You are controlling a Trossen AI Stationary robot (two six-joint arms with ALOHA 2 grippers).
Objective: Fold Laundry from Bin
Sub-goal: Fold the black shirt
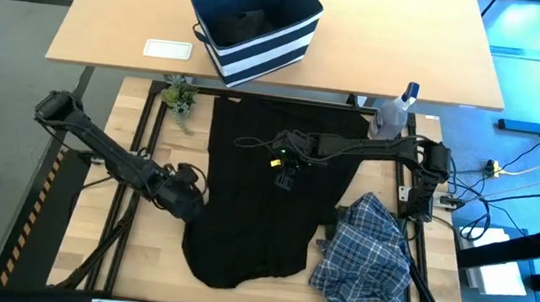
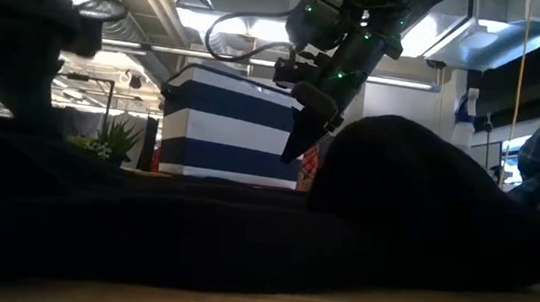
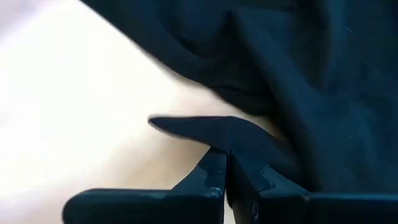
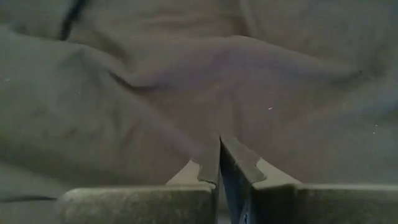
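A black garment point(image 1: 265, 201) lies spread flat down the middle of the table. My left gripper point(image 1: 191, 203) is at its left edge, shut on the cloth. My right gripper point(image 1: 285, 173) hangs shut over the garment's middle. In the low view its tips point(image 2: 292, 153) point down, a little above the cloth, holding nothing. A blue-and-white plaid shirt point(image 1: 367, 262) lies crumpled at the near right, beside the black garment's right side. The navy bin point(image 1: 255, 24) with white stripes stands on the far table. My left gripper pinches a small pointed flap of the black garment's left edge point(image 3: 205, 130) between its two fingertips. The fingers slant down at it from the table's left side. One layer or several, I cannot tell. The rest of the garment lies on the table.
A clear spray bottle point(image 1: 395, 112) stands at the far right of the work table, and a small green plant point(image 1: 180, 96) at the far left. A white card point(image 1: 168, 49) lies on the far table beside the bin. Bare wood point(image 1: 98, 254) shows left of the garment.
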